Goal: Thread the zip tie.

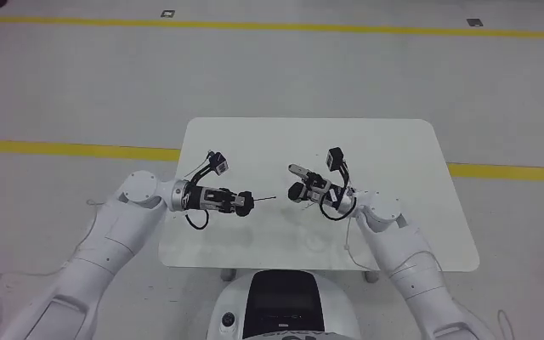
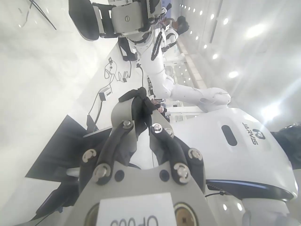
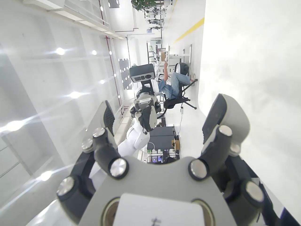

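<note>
Over the middle of the white table (image 1: 382, 153), my left gripper (image 1: 245, 203) is shut on a thin black zip tie (image 1: 265, 200). The tie's free end sticks out sideways toward the other arm. In the left wrist view the fingertips (image 2: 131, 109) pinch the tie's black end (image 2: 141, 95). My right gripper (image 1: 294, 182) is a short way off and faces the tie's tip. It is open with nothing in it. In the right wrist view its jaws stand wide apart around the right gripper's gap (image 3: 162, 115), with the left arm (image 3: 145, 118) in sight beyond them.
The table's near edge (image 1: 280, 265) lies just below both arms. On the floor past the far side of the table runs a yellow line (image 1: 85, 150).
</note>
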Controlling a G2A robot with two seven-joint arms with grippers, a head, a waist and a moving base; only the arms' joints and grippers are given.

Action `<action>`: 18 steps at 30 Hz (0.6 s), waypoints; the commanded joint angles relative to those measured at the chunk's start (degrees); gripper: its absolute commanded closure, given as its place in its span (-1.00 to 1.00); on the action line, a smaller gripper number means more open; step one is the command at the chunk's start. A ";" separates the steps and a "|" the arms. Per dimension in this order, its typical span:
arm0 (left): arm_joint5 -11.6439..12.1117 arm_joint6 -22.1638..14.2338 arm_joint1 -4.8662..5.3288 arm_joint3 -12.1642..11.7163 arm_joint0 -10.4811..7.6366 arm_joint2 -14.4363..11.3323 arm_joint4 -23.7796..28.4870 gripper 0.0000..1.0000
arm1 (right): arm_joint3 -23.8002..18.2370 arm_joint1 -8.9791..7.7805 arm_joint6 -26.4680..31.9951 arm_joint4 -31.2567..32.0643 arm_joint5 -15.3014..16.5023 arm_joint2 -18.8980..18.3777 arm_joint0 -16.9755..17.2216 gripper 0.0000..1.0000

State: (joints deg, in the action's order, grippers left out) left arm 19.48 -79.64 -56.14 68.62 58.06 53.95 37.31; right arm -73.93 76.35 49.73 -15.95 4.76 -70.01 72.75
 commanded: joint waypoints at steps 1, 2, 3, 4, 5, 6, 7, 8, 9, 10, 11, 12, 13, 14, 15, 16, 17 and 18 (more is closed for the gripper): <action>-0.02 0.30 -0.02 0.16 0.07 -0.06 -0.08 1.00 | 0.01 0.00 0.01 -0.01 0.00 0.00 0.00 -1.00; 0.00 0.91 -0.08 0.61 0.32 -0.41 -0.46 1.00 | 0.04 0.06 0.33 -0.96 -0.26 0.19 0.22 -1.00; -0.16 1.44 -0.17 0.15 0.31 -0.73 -0.69 1.00 | 0.88 0.08 2.53 -3.63 -1.28 0.23 -0.03 -1.00; 0.00 1.74 -0.25 -0.27 0.04 -0.98 -1.19 1.00 | 1.94 0.01 4.01 -4.62 -1.86 0.04 -0.71 -1.00; 0.00 1.35 -0.40 -0.19 -0.18 -1.27 -0.97 1.00 | 2.78 -0.03 5.54 -5.28 -1.83 0.08 -1.31 -1.00; 0.00 0.31 -0.64 -0.77 -0.17 -1.52 0.81 1.00 | 4.06 -0.04 8.13 -6.88 -2.04 0.27 -2.02 -1.00; 0.00 0.00 -0.78 -1.39 -0.37 -1.67 1.51 1.00 | 5.06 -0.02 10.15 -8.28 -2.25 0.44 -2.59 -1.00; 0.00 0.00 -0.92 -1.71 -0.63 -1.92 1.64 1.00 | 6.08 -0.01 11.98 -9.28 -2.36 0.64 -3.24 -1.00; 0.00 0.00 -1.08 -2.50 -0.86 -2.28 1.93 1.00 | 7.38 0.01 13.93 -10.37 -2.19 0.90 -4.04 -1.00; 0.00 0.00 -1.20 -3.06 -1.11 -2.49 2.07 1.00 | 8.35 0.05 14.99 -11.13 -2.08 1.11 -4.58 -1.00; 0.00 0.00 -1.32 -3.58 -1.34 -2.70 2.10 1.00 | 9.21 0.11 16.11 -11.86 -1.97 1.41 -5.12 -1.00; 0.00 0.00 -1.47 -3.97 -1.48 -2.95 2.47 1.00 | 10.11 0.16 16.94 -12.33 -1.88 1.74 -5.66 -1.00; 0.00 0.00 -1.67 -4.57 -1.66 -3.24 3.12 1.00 | 11.19 0.27 17.95 -13.19 -1.75 2.20 -6.29 -1.00; 0.00 0.00 -1.82 -4.75 -1.85 -3.56 3.44 1.00 | 11.81 0.37 19.45 -14.10 -1.63 2.65 -6.76 -1.00; 0.00 0.00 -1.95 -5.17 -1.94 -3.89 3.97 1.00 | 12.38 0.42 20.31 -14.60 -1.37 2.84 -7.07 -1.00; 0.00 0.00 -2.00 -5.91 -2.23 -3.80 3.86 1.00 | 12.38 0.42 20.31 -14.60 -1.37 2.84 -7.07 -1.00; 0.00 0.00 -2.00 -5.91 -2.23 -3.80 3.86 1.00 | 12.38 0.42 20.31 -14.60 -1.37 2.84 -7.07 -1.00; 0.00 0.00 -2.00 -5.91 -2.23 -3.80 3.86 1.00 | 12.38 0.42 20.31 -14.60 -1.37 2.84 -7.07 -1.00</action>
State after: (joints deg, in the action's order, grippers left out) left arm 19.48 -79.64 -58.15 62.67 55.82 50.11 41.25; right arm -61.47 76.77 70.18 -30.63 3.42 -67.13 65.63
